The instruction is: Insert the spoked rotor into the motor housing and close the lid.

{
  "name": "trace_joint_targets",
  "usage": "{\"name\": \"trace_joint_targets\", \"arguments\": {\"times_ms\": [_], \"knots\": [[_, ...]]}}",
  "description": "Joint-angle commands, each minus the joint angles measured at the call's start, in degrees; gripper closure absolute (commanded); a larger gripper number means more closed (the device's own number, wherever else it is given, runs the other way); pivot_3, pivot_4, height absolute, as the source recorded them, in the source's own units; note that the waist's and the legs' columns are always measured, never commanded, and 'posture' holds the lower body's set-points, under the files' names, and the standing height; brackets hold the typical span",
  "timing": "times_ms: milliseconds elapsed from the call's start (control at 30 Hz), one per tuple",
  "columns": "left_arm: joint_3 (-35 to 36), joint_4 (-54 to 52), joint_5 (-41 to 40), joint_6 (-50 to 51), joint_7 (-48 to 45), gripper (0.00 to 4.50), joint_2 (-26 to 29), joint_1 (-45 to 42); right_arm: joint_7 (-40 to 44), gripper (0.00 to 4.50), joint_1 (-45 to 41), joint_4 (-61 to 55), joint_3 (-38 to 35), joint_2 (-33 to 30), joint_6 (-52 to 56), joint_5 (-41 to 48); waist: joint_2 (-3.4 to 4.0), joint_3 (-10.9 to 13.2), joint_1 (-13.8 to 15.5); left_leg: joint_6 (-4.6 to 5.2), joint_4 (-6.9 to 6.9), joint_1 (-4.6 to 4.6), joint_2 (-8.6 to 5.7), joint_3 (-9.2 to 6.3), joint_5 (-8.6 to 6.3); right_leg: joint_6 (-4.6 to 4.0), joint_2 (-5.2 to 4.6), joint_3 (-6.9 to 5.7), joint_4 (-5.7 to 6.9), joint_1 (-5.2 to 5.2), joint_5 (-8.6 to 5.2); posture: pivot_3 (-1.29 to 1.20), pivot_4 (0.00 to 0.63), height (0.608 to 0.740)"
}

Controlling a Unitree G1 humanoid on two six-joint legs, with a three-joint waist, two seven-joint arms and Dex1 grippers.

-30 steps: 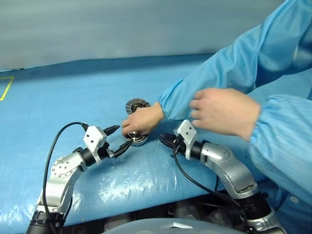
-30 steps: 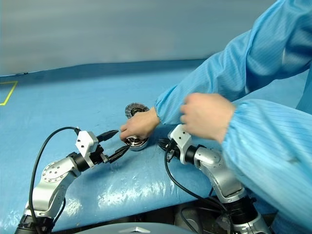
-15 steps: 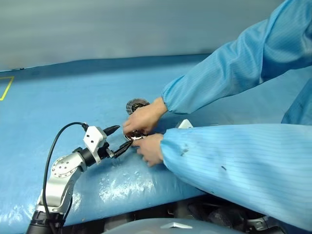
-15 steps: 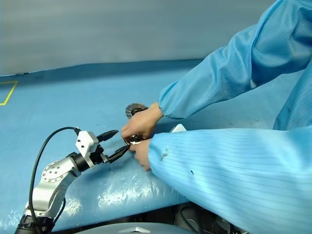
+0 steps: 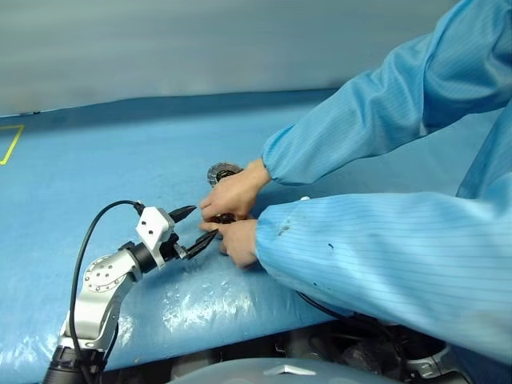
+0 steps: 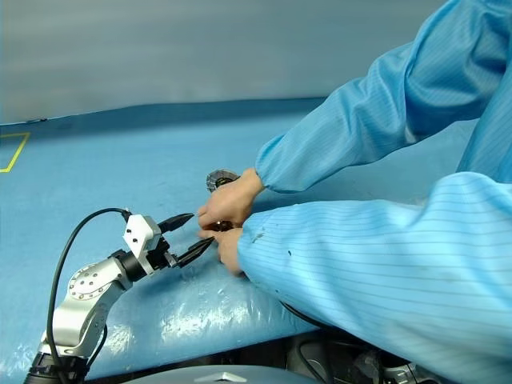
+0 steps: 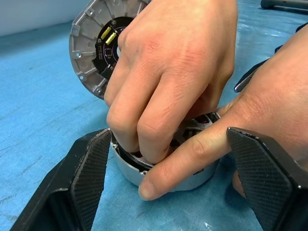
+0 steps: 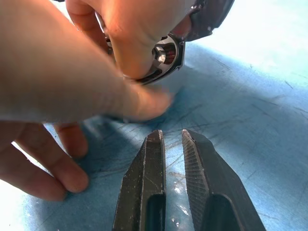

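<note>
Motor housing (image 7: 163, 168) between spread left pincer (image 7: 178, 178) fingers, person's hands (image 7: 173, 72) on it — right pincer (image 8: 173, 139) clenched nearby.

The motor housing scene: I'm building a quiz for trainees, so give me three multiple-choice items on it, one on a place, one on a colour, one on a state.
1. Where does the motor housing sit?
A. between the fingers of the left pincer
B. on the yellow floor marking
C. on top of a sleeve

2. What colour are the person's sleeves?
A. white
B. light blue
C. green

3. How does the lid stand?
A. shut flat on the housing
B. lying apart on the table
C. swung open, its inner face showing

Answers:
1 A, the left wrist view has the case flanked by both black fingers, which stand apart from it.
2 B, both arms reaching in wear light blue.
3 C, the ribbed disc with its dark centre rises behind the person's hands, which work in the housing.
</note>
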Motion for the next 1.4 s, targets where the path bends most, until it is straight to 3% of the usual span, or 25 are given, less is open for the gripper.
{"name": "trace_joint_targets", "arguments": {"times_ms": [33,1400], "knots": [[0.3,-1.5,0.2,-0.7,0.1,0.37,0.1,0.0,0.3,3.83,-0.9,-1.5,-0.1,-0.2,-1.1,-0.4,0.0,0.0,0.0,0.0,0.0,0.0,0.0,0.0,0.0,0.0,0.0,0.0,0.0,0.0,0.0,0.0,0.15,0.74],[0.2,-0.9,0.8,-1.3,0.2,0.37,-0.5,-0.4,-0.7,3.83,-0.8,-0.3,-0.9,0.5,-1.0,-0.8,0.0,0.0,0.0,-0.01,0.01,0.0,0.0,0.0,0.01,0.01,0.02,0.01,0.01,0.0,0.01,0.0,0.15,0.74]]}}
